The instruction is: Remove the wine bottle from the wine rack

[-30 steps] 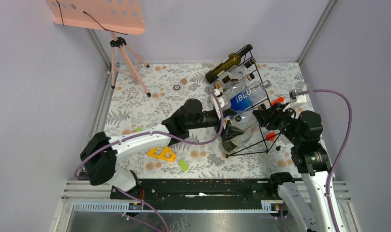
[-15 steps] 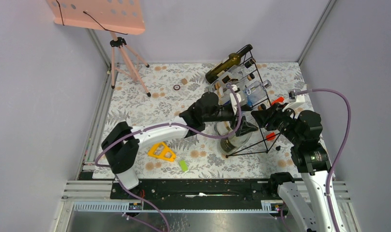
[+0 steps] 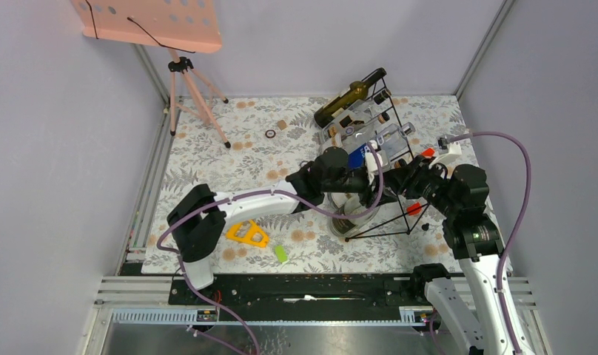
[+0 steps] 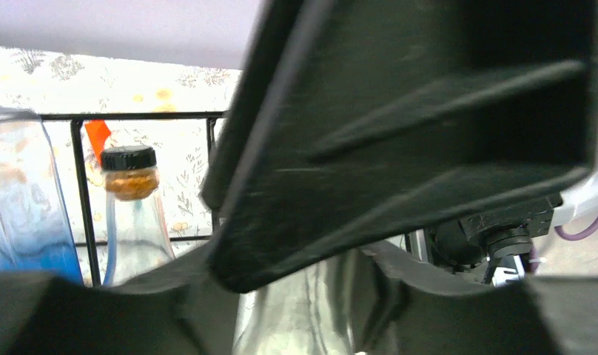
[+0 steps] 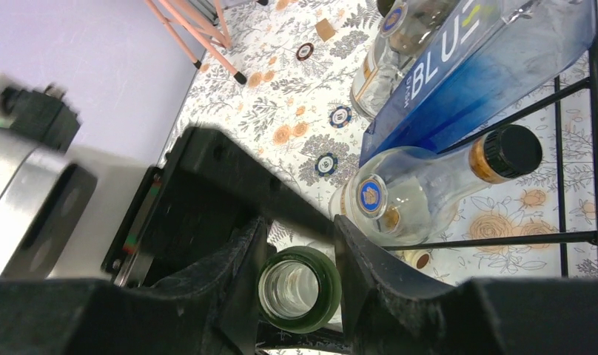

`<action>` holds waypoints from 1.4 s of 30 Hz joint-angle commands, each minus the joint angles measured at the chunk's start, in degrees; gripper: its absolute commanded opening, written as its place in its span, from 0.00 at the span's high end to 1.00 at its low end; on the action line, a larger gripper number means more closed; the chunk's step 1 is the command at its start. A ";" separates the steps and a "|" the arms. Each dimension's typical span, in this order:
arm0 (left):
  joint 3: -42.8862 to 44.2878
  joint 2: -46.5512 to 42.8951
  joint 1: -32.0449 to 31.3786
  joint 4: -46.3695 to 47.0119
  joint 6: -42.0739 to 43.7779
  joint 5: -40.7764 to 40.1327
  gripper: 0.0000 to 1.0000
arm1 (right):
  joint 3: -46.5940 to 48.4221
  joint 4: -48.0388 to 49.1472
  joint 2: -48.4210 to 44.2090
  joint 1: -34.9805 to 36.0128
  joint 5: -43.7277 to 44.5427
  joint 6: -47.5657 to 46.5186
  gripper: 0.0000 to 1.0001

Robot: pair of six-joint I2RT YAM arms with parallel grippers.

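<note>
1. At the far left, a pink stand (image 3: 186, 81) rests its tripod legs on the far-left corner of the floral tabletop (image 3: 229, 159). A pink perforated tray sits at its top.
2. Nearer the front edge lie a yellow triangular piece (image 3: 246, 234) and, to its right, a small green strip (image 3: 281, 254). They are apart from each other, and both are left of the rack.
3. The left arm stretches rightward across the tabletop, and the left hand (image 3: 364, 183) sits over the low part of the wine rack (image 5: 596, 148). In its wrist view, greenish glass shows between the two black fingers. Whether they press on it or merely straddle it, I cannot tell.
4. The wine bottle (image 5: 327, 285) — green glass, uncapped — lies in the rack's lowest tier. Its body is toward the near-left end and its mouth points toward the right arm.
5. Higher in the slanted rack lie a clear bottle with a black cap (image 5: 429, 192) and a blue bottle (image 5: 466, 74) lettered "BLU". At the far top is an olive bottle (image 3: 343, 103).
6. The right hand (image 5: 299, 285) is drawn narrow — its two fingers clamp the wine bottle's neck at the rim, touching the glass on both sides.
</note>
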 commanded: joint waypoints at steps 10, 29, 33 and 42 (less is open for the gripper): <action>1.94 -4.26 -1.75 -5.65 -0.92 -15.17 1.00 | 5.89 4.38 -1.82 0.27 2.42 1.23 0.49; -17.52 -29.14 -1.63 -8.03 -6.28 -30.55 1.00 | 11.81 1.24 -6.26 0.28 9.56 0.95 0.01; -18.53 -33.80 -1.14 -10.77 -6.37 -35.09 1.00 | 10.46 0.06 -6.63 0.28 10.41 0.33 0.01; -15.11 -39.46 6.58 -19.26 -7.08 -43.34 1.00 | 6.71 0.63 -5.85 0.27 10.09 2.88 0.01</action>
